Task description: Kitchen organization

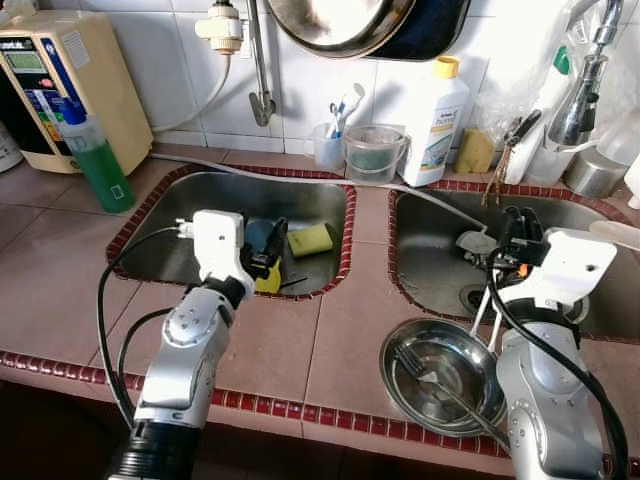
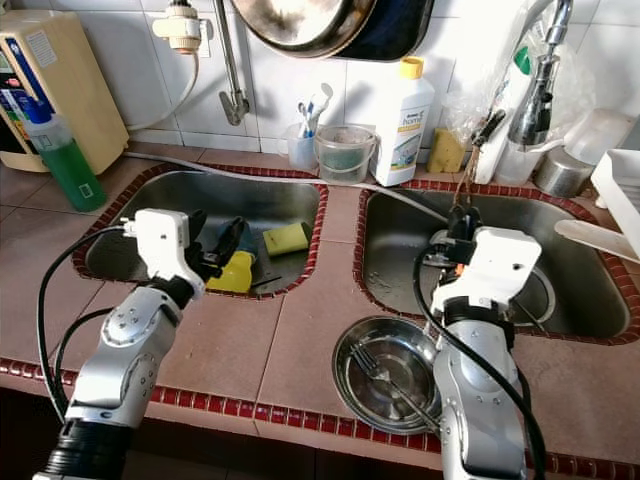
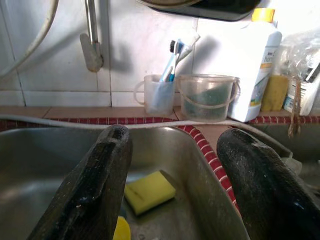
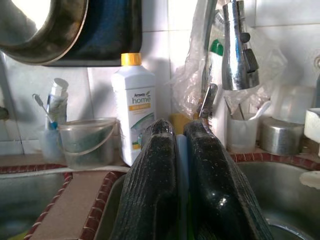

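My left gripper [image 1: 265,245] is open and held over the left sink [image 1: 180,200]. It hangs high above a yellow item [image 2: 233,272] on the sink floor. A yellow sponge [image 3: 149,190] lies a little farther in, beyond the fingertips. My right gripper [image 4: 180,127] hovers over the near left part of the right sink [image 1: 430,270]. It is shut on a thin pale-blue thing [image 4: 182,150] that shows as a strip between the fingers. A steel bowl [image 1: 400,350] with a fork [image 1: 420,370] in it sits on the counter beside the right arm.
Along the back ledge stand a cup of toothbrushes [image 1: 328,145], a clear tub [image 1: 375,152] and a white detergent bottle [image 1: 435,125]. A green soap bottle [image 1: 98,155] and a beige appliance [image 1: 70,85] stand at left. A spray faucet [image 1: 585,90] overhangs the right sink.
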You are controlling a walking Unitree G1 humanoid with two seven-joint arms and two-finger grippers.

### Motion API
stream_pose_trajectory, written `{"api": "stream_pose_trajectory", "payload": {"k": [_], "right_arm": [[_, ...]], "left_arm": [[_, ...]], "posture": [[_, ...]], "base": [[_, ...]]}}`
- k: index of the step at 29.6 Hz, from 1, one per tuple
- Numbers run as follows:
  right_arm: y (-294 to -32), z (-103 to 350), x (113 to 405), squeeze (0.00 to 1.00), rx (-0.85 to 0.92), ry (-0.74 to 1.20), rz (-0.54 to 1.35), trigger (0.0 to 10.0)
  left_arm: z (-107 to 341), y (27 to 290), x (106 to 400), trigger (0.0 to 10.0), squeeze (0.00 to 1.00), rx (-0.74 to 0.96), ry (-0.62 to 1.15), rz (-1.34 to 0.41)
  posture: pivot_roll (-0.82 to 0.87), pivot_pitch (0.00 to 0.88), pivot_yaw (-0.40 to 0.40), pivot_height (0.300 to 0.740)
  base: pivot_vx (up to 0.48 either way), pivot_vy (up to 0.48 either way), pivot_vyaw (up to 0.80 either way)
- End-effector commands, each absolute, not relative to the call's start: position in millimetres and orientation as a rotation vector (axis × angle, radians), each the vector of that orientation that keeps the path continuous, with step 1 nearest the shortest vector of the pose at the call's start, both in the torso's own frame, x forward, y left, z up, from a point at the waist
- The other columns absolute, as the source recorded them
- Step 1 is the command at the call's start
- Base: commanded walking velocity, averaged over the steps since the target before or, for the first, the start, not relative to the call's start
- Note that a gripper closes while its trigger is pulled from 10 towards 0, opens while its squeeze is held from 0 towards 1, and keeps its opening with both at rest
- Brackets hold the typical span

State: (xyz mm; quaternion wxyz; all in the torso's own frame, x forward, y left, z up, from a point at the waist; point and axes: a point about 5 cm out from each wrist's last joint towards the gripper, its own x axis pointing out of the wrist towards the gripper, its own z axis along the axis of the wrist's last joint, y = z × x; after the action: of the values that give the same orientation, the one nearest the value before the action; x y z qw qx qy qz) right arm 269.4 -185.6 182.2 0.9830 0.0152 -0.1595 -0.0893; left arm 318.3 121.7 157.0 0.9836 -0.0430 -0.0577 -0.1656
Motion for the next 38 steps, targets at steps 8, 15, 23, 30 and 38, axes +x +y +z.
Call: {"api": "stream_pose_trajectory", "payload": {"k": [8,15,23,30,38], "right_arm": [[-180.0,189.4,267.8,0.00,0.034,-0.352,-0.168,10.0],[-178.0,187.9,267.8,0.00,0.040,-0.348,-0.166,10.0],[-177.0,188.5,268.2,0.00,0.040,-0.353,-0.164,10.0],[-176.9,189.5,268.2,0.00,0.039,-0.361,-0.160,10.0],[-175.1,187.9,268.5,0.00,0.043,-0.356,-0.152,10.0]], "left_arm": [[157.0,126.0,318.8,10.0,0.00,-0.072,-0.100,-0.348],[157.0,126.0,318.7,10.0,0.00,-0.068,-0.096,-0.354],[157.4,124.8,318.7,10.0,0.00,-0.066,-0.097,-0.362],[157.6,121.2,318.4,10.0,0.00,-0.072,-0.096,-0.359],[156.5,121.4,317.4,10.0,0.00,-0.045,-0.090,-0.377]], "posture": [[-0.24,0.008,0.059,0.740],[-0.24,0.007,0.061,0.740],[-0.24,0.000,0.061,0.740],[-0.24,0.000,0.061,0.740],[-0.24,0.000,0.061,0.740]], "base": [[0.000,0.366,0.00],[0.000,0.378,0.00],[0.000,0.379,0.00],[0.000,0.079,0.00],[0.000,0.000,0.00]]}}
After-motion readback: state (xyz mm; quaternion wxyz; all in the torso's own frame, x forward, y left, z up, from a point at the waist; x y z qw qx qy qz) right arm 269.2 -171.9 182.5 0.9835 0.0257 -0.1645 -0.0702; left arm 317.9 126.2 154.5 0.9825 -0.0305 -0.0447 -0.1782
